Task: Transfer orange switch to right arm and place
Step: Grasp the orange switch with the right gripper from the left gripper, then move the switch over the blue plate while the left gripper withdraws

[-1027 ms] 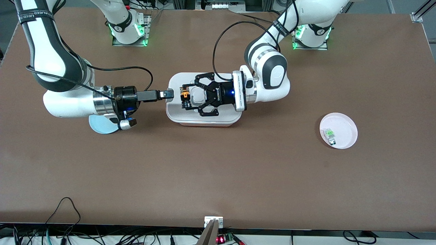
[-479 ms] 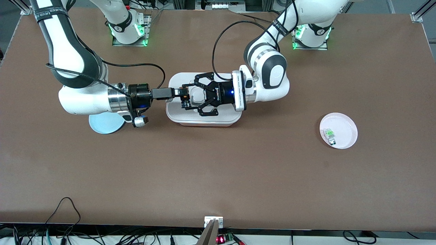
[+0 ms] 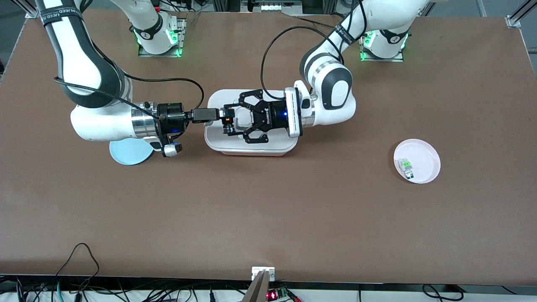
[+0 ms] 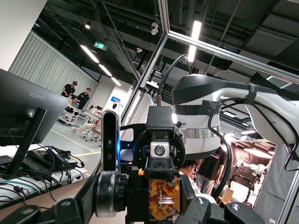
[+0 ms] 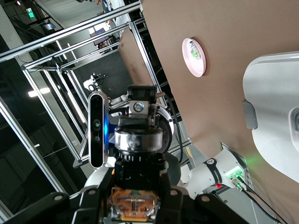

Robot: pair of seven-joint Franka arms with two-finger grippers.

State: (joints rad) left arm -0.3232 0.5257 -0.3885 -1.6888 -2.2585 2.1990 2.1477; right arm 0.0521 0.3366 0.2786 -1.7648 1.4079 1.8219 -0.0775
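Front view has both my arms stretched level, meeting nose to nose over the white tray mid-desk. Left claw is clamped on the orange switch, and the right claw has pinched onto that same switch too. Brown desk, blue plate half hidden under my right arm, pink plate holding a green-topped part. Switch is mostly buried between fingers, so I can't make out details.
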